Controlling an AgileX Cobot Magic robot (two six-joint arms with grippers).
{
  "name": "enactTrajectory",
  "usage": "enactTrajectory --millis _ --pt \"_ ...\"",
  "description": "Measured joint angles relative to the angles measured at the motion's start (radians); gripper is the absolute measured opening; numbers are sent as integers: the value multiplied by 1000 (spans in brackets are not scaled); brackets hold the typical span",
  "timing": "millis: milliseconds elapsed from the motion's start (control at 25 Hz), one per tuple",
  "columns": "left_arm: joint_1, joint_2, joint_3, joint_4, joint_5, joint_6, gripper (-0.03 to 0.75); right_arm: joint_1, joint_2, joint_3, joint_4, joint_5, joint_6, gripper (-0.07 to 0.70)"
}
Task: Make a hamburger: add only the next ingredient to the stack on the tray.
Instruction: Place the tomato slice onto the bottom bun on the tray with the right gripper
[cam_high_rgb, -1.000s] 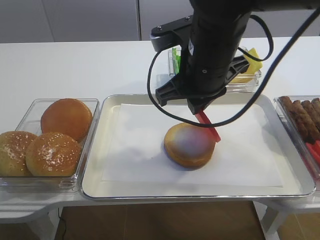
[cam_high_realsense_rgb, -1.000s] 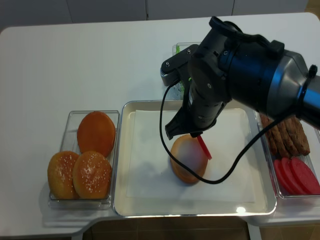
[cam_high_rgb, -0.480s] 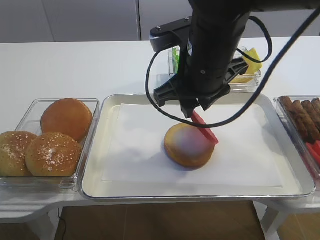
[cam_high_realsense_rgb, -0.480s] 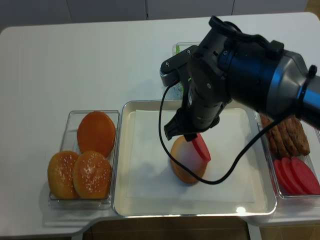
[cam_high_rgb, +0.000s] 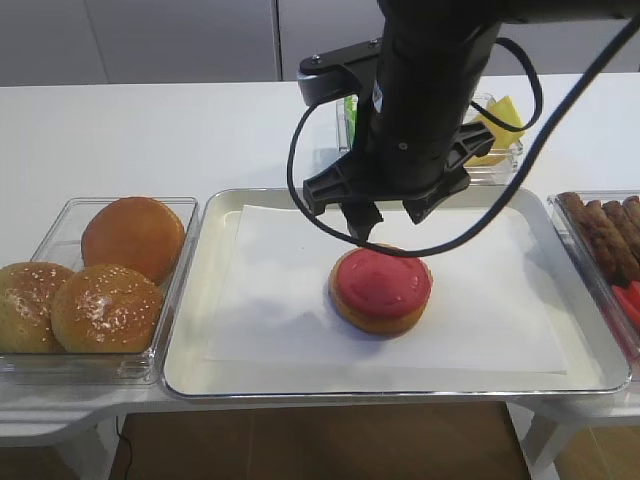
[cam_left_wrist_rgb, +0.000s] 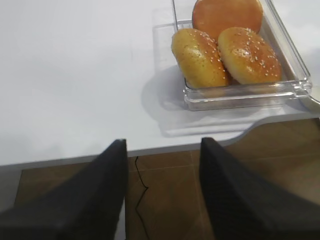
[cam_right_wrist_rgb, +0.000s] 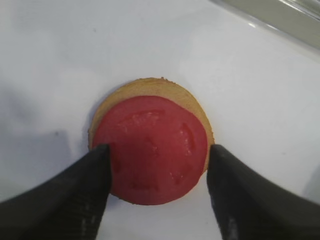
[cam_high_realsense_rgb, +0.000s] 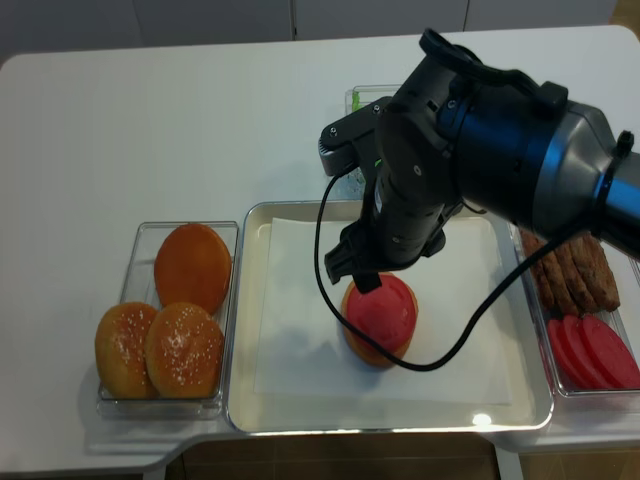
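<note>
The tomato slice (cam_high_rgb: 383, 280) lies flat on the bun half (cam_high_rgb: 380, 305), right of centre in the high view, covering nearly the whole cut face; a thin golden rim shows around it, widest at the upper right in the right wrist view. Being round, the slice has no long axis; its embossed face points up. The bun sits on white paper (cam_high_rgb: 270, 300) inside the silver tray (cam_high_rgb: 190, 330). Bare paper lies open on every side of the bun, widest toward the left of the frame, and the tray's raised edge stands well apart from it all round.

The right gripper (cam_right_wrist_rgb: 157, 165) hangs just above the slice with its fingers (cam_right_wrist_rgb: 75, 195) spread wide, both over the bun, pinching nothing. The left gripper (cam_left_wrist_rgb: 162, 175) shows at the bottom of its wrist view, fingers apart and empty, over the table edge (cam_left_wrist_rgb: 75, 150) near a clear container of domed buns (cam_left_wrist_rgb: 230, 50).

At the left edge of the high view that container (cam_high_rgb: 60, 215) sits just beside the tray. At the right edge a container holds brown strips (cam_high_rgb: 600, 235) and more red slices (cam_high_realsense_rgb: 590, 350). No writing or brand can be read anywhere.
</note>
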Motion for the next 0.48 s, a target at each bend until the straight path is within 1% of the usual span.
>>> enactTrajectory --millis 160,280,360,480 --pt "0 0 0 0 0 0 349 0 0 0 -2 2 -2 462" --pt "0 0 0 0 0 0 349 -7 0 -6 -3 9 -47 462" --pt "0 0 0 0 0 0 349 -30 0 -19 21 24 -84 462" --pt "0 0 0 0 0 0 349 -97 -6 -30 70 43 -136 462"
